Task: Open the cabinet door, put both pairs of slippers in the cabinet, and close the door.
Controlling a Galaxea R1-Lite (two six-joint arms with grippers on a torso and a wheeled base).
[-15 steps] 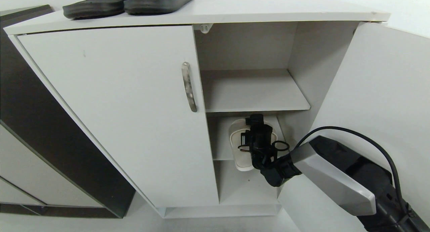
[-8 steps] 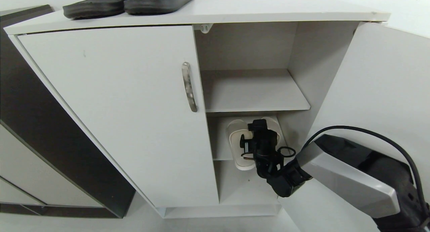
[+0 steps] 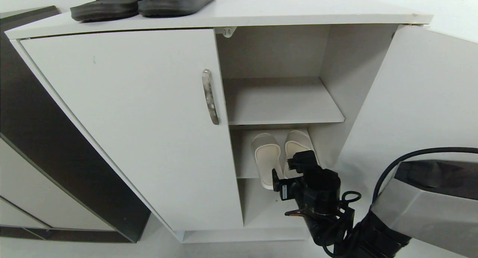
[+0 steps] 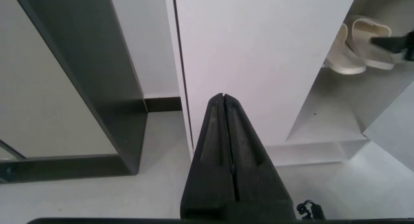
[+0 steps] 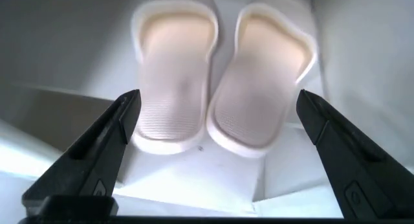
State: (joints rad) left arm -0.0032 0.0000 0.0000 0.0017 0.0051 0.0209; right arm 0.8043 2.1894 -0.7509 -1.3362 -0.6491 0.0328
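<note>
A pale floor (image 3: pixel 93 250) runs under a white wooden cabinet (image 3: pixel 298 11), with a dark grey panel (image 3: pixel 44 138) leaning away on the cabinet's left side. Inside the cabinet, on the lower of its two shelves, lies the pair of cream foam slippers (image 3: pixel 267 157) – side by side, soles down, long sides almost touching, their near ends jutting a little over the shelf's front edge (image 5: pixel 174 75). The left wrist view catches them too, off to the side past the closed door (image 4: pixel 352 46). Above them is the bare upper shelf (image 3: pixel 280 101); below them is the bottom compartment (image 3: pixel 269 209). The second pair, black rubber slippers (image 3: pixel 142 4), sits on the cabinet's top board near its left end, outside the cabinet. The right door (image 3: pixel 422 101) stands swung wide open, while the left door (image 3: pixel 130 120) is closed, its slim metal handle (image 3: pixel 210 97) upright along the inner edge. The right gripper (image 3: pixel 289 168) hangs just in front of the cream pair at the mouth of the opening, its fingers spread wide and holding nothing – in its own wrist view (image 5: pixel 218 101) the two black fingers frame the slippers without touching them. The left gripper (image 4: pixel 223 104) is low before the closed left door, pointed roughly level toward the cabinet, its fingers pressed flat together and empty.
</note>
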